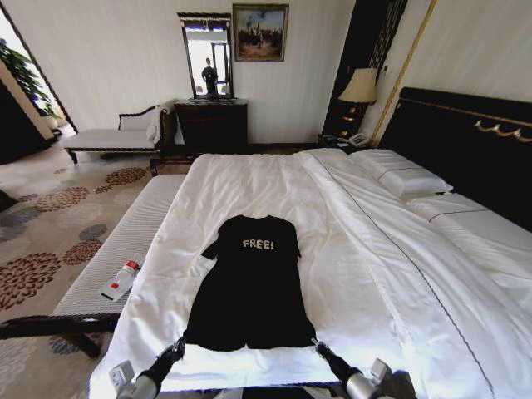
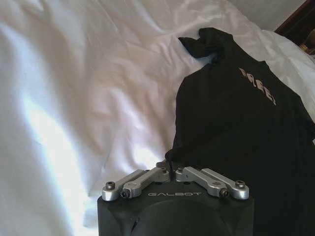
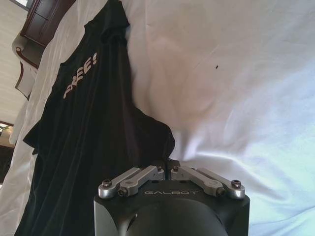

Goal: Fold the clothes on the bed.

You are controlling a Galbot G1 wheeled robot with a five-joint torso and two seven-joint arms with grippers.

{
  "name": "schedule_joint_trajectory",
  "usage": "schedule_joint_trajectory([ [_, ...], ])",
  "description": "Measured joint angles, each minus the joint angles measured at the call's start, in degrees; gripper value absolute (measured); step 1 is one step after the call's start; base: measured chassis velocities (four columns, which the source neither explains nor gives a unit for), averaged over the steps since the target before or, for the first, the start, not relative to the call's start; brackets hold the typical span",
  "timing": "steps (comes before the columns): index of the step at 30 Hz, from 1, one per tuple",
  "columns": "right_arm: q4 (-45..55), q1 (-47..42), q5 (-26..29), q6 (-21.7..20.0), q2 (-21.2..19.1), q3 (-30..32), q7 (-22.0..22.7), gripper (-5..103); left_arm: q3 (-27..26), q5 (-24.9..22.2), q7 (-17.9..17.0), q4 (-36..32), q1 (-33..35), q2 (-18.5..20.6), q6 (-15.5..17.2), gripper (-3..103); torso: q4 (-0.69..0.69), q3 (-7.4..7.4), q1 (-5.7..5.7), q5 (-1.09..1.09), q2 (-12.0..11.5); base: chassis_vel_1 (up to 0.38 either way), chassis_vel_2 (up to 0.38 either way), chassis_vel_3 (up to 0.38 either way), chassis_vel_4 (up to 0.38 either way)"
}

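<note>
Black soft cotton, short sleeves: the T-shirt [image 1: 249,287] lies face up and spread flat on the white bed [image 1: 374,274], near the side edge closest to you, collar pointing toward the far end and the white "FREE!" lettering [image 1: 258,243] across the chest. Hem runs along your side.

Your left gripper [image 1: 179,343] sits at the hem's left corner; your right gripper [image 1: 317,343] at the hem's right corner. In both wrist views the linkages are drawn in and the fingers meet on a pinch of black fabric, so read both as clamped on the shirt's hem corners.

Handling, as a judgement: light, limp cloth with no stiffness. It will sag and drape between the two holds, and the free sleeves will trail. It should slide easily on the sheet, and the loose sheet may ruck up with it. Nothing fragile. The hem corners look like the right hold for carrying the lower half up toward the collar; keep both sides level or the fold goes skewed.

Around it: pillows [image 1: 403,179] at the headboard [image 1: 465,141] on your right, a striped bench [image 1: 125,249] alongside the bed on your left carrying a small bottle [image 1: 121,280].
</note>
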Motion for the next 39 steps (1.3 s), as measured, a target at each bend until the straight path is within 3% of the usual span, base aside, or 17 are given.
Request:
schedule_joint_trajectory([
  [9,4.21,-1.46,-2.15,-0.65,-1.19,1.03,2.54,1,-1.95,0.84,-0.59,-2.94,2.36,-2.12,-0.11,1,0.00,0.00,0.00,0.00,0.00,0.000,0.000,0.000,0.000],
  [11,7.06,-2.33,-5.41,-2.07,-2.36,1.80,4.72,1,-3.88,2.38,-0.27,-4.70,4.39,-3.25,-0.18,1,0.00,0.00,0.00,0.01,0.00,0.000,0.000,0.000,0.000],
  [15,9.06,-3.09,-5.95,-3.70,-3.40,2.17,6.60,1,-4.74,3.39,-0.23,-6.56,5.59,-4.28,-0.20,1,0.01,0.00,0.00,0.00,0.00,0.000,0.000,0.000,0.000],
  [18,10.33,-5.16,-6.70,-5.61,-4.21,2.27,9.28,1,-4.90,6.95,-0.25,-8.29,8.50,-4.88,-1.08,1,0.00,0.00,0.00,0.01,0.00,0.000,0.000,0.000,0.000],
  [28,11.05,-10.01,-10.32,-7.65,-3.30,1.67,11.85,1,-3.46,10.67,0.07,-9.13,17.26,-5.27,-4.39,1,0.00,0.00,0.00,0.00,0.00,0.000,0.000,0.000,0.000],
  [39,11.77,-11.15,-12.26,-8.95,-3.46,1.79,12.89,1,-3.01,11.60,-0.51,-8.68,20.40,-7.19,-6.21,1,0.00,0.00,-0.01,0.00,0.00,0.000,0.000,0.000,0.000],
])
